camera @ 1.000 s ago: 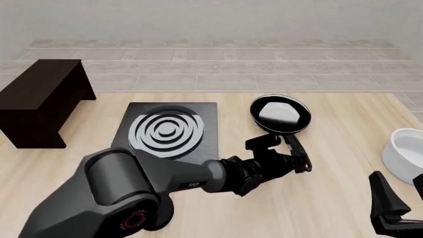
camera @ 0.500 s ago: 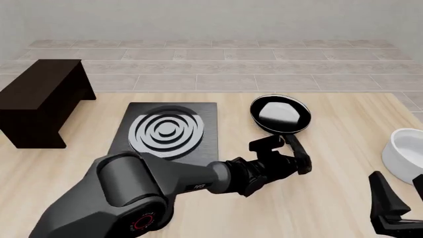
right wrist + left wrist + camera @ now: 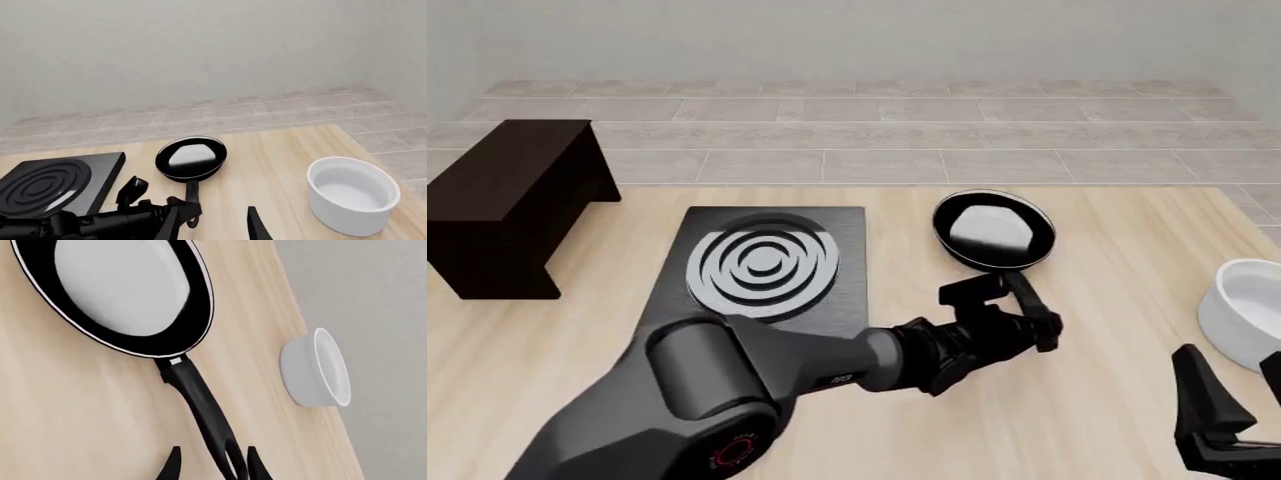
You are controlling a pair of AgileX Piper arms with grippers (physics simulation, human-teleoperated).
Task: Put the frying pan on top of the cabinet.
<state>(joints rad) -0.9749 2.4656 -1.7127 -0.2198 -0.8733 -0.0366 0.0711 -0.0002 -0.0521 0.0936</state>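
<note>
Straddling frying pan (image 3: 127,295) handle loop, left gripper (image 3: 212,465) jaws apart, unclamped; right jaws apart.

Bright, even, sharp renders; soft faint shadows, pale sheen inside frying pan (image 3: 994,230).

Left arm (image 3: 761,375): dark grey, smooth rounded links; red ring marking at one joint; small pale lettering on the forearm; black gripper (image 3: 1004,312) with thin, tapering black fingers (image 3: 172,467).
</note>
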